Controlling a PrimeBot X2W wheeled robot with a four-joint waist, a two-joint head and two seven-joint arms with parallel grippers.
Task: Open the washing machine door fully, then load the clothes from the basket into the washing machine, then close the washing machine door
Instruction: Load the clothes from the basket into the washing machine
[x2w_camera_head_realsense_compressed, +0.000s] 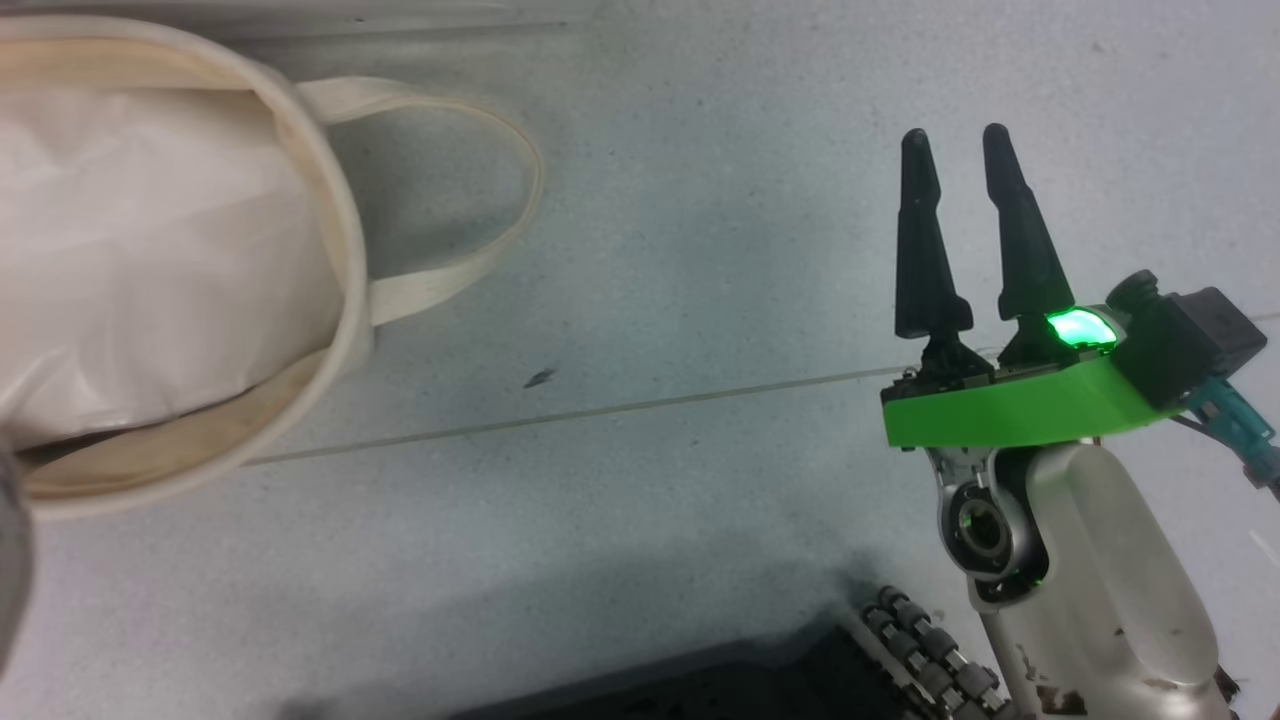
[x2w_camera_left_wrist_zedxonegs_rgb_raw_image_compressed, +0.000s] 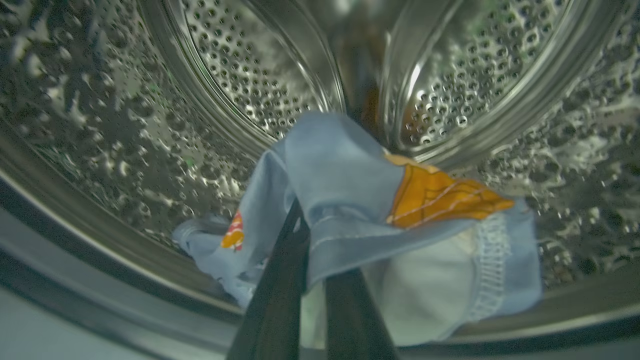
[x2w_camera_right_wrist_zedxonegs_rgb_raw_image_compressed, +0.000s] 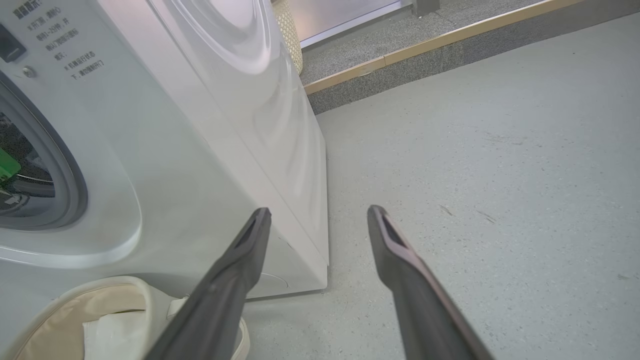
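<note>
Left tool (x2w_camera_left_wrist_zedxonegs_rgb_raw_image_compressed: 312, 270) closed tight inside the white front-loading washing machine's (x2w_camera_right_wrist_zedxonegs_rgb_raw_image_compressed: 200, 150) perforated steel drum (x2w_camera_left_wrist_zedxonegs_rgb_raw_image_compressed: 240, 65), light-blue cartoon-print garment (x2w_camera_left_wrist_zedxonegs_rgb_raw_image_compressed: 345, 170) draped over its tips, pinch uncertain: loading step, next likely calls for freeing cloth, then withdrawing.

Pale grey speckled floor (x2w_camera_right_wrist_zedxonegs_rgb_raw_image_compressed: 475, 150) meets a wood-edged raised step (x2w_camera_right_wrist_zedxonegs_rgb_raw_image_compressed: 450, 45).

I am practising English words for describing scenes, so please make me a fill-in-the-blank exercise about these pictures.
1. The clothes hang from the left end effector inside a perforated steel ___.
2. The right end effector is ___, holding nothing.
3. The basket holds a plain ___ bundle.
Missing words: drum; open; white.
</note>
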